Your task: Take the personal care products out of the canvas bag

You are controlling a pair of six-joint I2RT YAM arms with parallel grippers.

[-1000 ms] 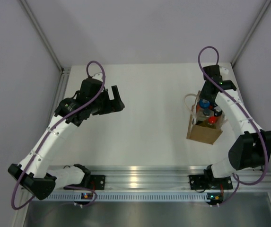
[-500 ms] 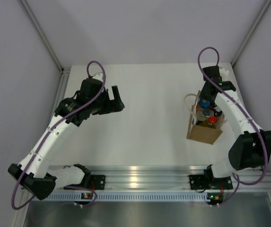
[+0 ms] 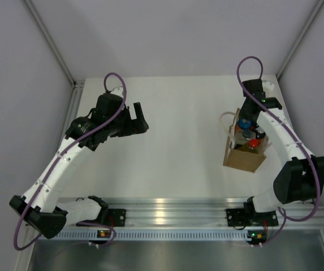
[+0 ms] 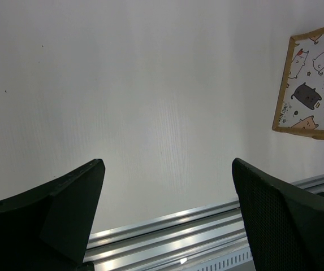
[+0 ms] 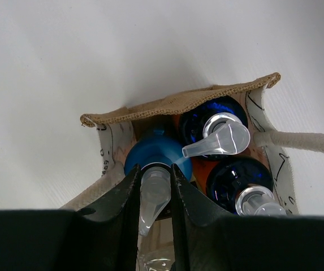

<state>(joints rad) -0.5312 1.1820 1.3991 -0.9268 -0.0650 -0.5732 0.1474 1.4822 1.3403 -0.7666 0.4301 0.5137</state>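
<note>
Pinching the slim pump head (image 5: 153, 197) of a blue-capped bottle (image 5: 150, 155), the right hand (image 5: 154, 195) reaches into the canvas bag (image 5: 173, 104) standing at the right of the white desk (image 3: 178, 141), where the tightly packed bottles (image 5: 215, 132) could drag the light bag up or tip it, or the pump could slip free. The left hand (image 4: 167, 169) hangs wide and empty, well apart, inside plain pale walls (image 3: 167, 34)

Canvas bag (image 5: 178, 104) recorded as tan-brown, with a pale cat-printed panel (image 4: 314, 84). Between the jaws, a light-blue-capped bottle (image 5: 153, 153) is noted; right of them, dark-blue caps (image 5: 204, 118) with silver pumps (image 5: 221, 138).
</note>
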